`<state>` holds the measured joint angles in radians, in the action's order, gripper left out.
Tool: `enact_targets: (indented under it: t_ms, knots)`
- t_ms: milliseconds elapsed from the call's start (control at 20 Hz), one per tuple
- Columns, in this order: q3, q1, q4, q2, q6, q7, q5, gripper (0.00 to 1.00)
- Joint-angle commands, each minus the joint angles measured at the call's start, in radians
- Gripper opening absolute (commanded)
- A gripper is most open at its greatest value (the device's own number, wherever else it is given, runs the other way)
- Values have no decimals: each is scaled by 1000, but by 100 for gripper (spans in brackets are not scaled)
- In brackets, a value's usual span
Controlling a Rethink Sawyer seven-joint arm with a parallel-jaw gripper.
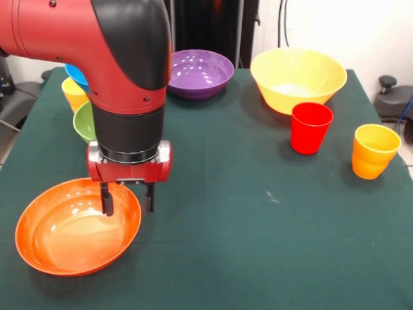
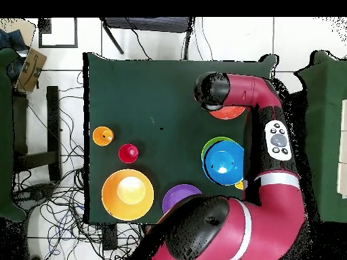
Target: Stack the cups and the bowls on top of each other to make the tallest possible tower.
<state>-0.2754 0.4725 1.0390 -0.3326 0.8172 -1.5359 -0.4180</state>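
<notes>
The wide shallow orange bowl [image 1: 71, 232] sits at the near left of the table; in the overhead view only its edge [image 2: 229, 114] shows under the arm. My gripper [image 1: 128, 200] is open and down at its right rim, one finger [image 1: 106, 200] inside the bowl and the other outside. The purple bowl [image 1: 200, 72] [image 2: 177, 198] and big yellow bowl [image 1: 298, 79] [image 2: 127, 193] stand at the back. The red cup [image 1: 310, 127] [image 2: 128, 153] and yellow-orange cup [image 1: 374, 150] [image 2: 103, 135] stand at the right. A tower stands at the left.
Behind the arm, at the left, are a green bowl [image 1: 84, 121] [image 2: 210, 144], a blue bowl [image 1: 76, 74] [image 2: 223, 162] above it and a yellow cup [image 1: 73, 93] [image 2: 239, 184]; the arm hides how they rest. The table's left edge [image 1: 19, 135] is close.
</notes>
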Motion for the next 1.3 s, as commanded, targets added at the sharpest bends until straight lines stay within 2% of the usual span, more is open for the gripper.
enact_targets:
  t_ms: [50, 300, 550, 800, 950, 1150, 1300]
  knots:
    - [-125, -6, 73, -5, 56, 219, 2, 100]
    - [-94, -33, 62, -5, 7, 182, -46, 100]
    - [-1, -95, 21, 5, -30, 107, -135, 100]
    - [55, -130, 9, 18, -32, 36, -163, 100]
    - [85, -148, 31, 20, -70, -13, -175, 100]
    - [177, -202, 36, 24, -135, -108, -234, 100]
    - [229, -229, 36, 25, -153, -141, -246, 100]
